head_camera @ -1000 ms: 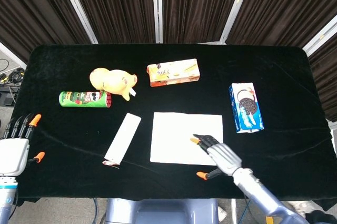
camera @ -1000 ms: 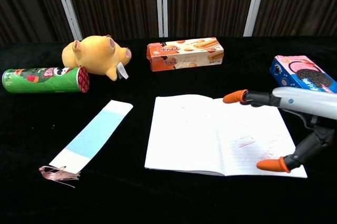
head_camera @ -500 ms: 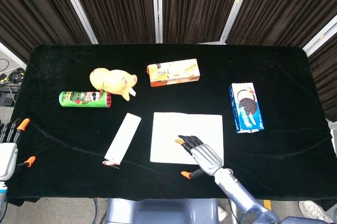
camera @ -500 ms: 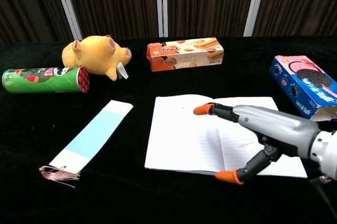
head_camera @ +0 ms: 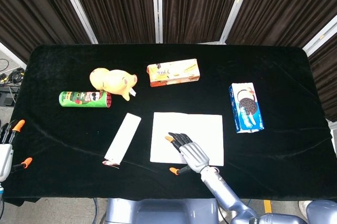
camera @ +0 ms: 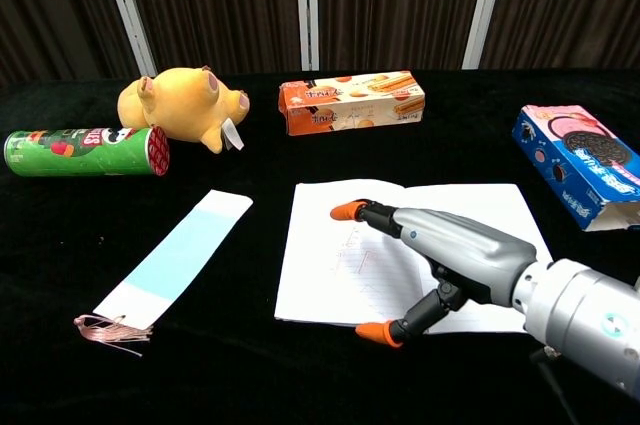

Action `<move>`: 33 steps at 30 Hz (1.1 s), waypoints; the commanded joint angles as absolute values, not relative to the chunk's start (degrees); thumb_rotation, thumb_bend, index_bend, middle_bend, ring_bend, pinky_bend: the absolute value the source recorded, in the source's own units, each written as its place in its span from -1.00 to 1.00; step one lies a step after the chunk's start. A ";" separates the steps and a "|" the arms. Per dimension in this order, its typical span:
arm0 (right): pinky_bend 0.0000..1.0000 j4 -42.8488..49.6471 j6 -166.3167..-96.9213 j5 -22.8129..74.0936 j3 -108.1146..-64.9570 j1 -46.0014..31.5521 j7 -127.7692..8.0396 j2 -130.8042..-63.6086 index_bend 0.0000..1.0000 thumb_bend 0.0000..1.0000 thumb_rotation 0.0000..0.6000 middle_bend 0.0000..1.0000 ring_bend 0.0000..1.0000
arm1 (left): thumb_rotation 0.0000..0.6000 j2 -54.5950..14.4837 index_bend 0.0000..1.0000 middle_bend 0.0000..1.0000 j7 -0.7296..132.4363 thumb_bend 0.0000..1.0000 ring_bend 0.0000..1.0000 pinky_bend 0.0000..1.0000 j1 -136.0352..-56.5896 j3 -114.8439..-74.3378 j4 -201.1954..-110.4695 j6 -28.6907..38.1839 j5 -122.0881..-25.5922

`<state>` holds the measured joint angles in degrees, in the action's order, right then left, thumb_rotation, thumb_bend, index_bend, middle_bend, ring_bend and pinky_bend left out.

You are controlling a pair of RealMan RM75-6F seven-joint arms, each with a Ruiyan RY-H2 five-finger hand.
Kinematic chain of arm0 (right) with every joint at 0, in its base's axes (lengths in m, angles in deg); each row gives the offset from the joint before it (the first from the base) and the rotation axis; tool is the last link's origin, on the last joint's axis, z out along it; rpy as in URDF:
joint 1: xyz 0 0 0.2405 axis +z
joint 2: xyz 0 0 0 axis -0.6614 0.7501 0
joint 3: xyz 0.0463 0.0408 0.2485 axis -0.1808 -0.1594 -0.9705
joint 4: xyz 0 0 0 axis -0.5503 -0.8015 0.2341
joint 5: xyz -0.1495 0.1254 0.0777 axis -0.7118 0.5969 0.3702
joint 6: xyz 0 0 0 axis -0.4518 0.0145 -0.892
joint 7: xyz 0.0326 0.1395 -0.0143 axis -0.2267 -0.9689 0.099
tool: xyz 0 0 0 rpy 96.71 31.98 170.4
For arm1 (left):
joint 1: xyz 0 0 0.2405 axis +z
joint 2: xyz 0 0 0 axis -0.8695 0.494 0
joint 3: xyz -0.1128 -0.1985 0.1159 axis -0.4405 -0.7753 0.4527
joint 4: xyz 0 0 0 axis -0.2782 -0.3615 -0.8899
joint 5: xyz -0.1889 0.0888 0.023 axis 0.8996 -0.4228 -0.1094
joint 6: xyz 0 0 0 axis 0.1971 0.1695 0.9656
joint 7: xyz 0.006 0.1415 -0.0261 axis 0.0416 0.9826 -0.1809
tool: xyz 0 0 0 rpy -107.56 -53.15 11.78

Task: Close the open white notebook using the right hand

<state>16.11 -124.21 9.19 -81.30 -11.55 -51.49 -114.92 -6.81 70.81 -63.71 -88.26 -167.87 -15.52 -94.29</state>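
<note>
The open white notebook (head_camera: 197,126) (camera: 480,205) lies flat at the front middle of the black table. My right hand (head_camera: 185,151) (camera: 440,255) is spread above its left page, fingers pointing left, thumb at the notebook's front edge; it holds nothing. I cannot tell whether it touches the paper. My left hand (head_camera: 6,147) shows only at the left edge of the head view, off the table, fingers apart and empty.
A white and blue bookmark (head_camera: 123,137) (camera: 178,259) lies left of the notebook. Behind lie a green can (head_camera: 84,98) (camera: 82,151), a yellow plush toy (head_camera: 111,81) (camera: 182,103), an orange biscuit box (head_camera: 173,72) (camera: 351,101) and a blue cookie box (head_camera: 246,107) (camera: 577,163).
My right hand has swept left across the notebook, from its right page to its left page. My left hand has sunk lower and further out at the left edge.
</note>
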 commanded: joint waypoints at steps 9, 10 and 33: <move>-1.00 13.90 -126.40 11.10 -82.12 -11.22 -47.01 -120.34 -1.00 -0.72 1.00 -1.00 -1.00 | 1.00 -6.72 -1.00 -1.00 69.02 -0.79 -1.00 -1.00 -63.20 -88.39 -167.09 -15.73 -94.21; -1.00 13.69 -126.58 11.48 -82.32 -11.22 -46.67 -120.81 -1.00 -0.72 1.00 -1.00 -1.00 | 1.00 -6.71 -1.00 -1.00 68.88 -0.79 -1.00 -1.00 -63.17 -88.39 -167.04 -15.74 -94.24; -1.00 7.03 -127.06 15.64 -83.63 -10.74 -43.70 -127.22 -1.00 -0.71 1.00 -1.00 -1.00 | 1.00 -6.60 -1.00 -1.00 68.26 -0.79 -1.00 -1.00 -63.10 -88.77 -167.15 -15.56 -94.31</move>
<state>7.13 -127.08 15.57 -83.58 -10.77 -43.63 -127.12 -6.60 68.28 -63.09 -88.77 -167.15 -15.56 -94.30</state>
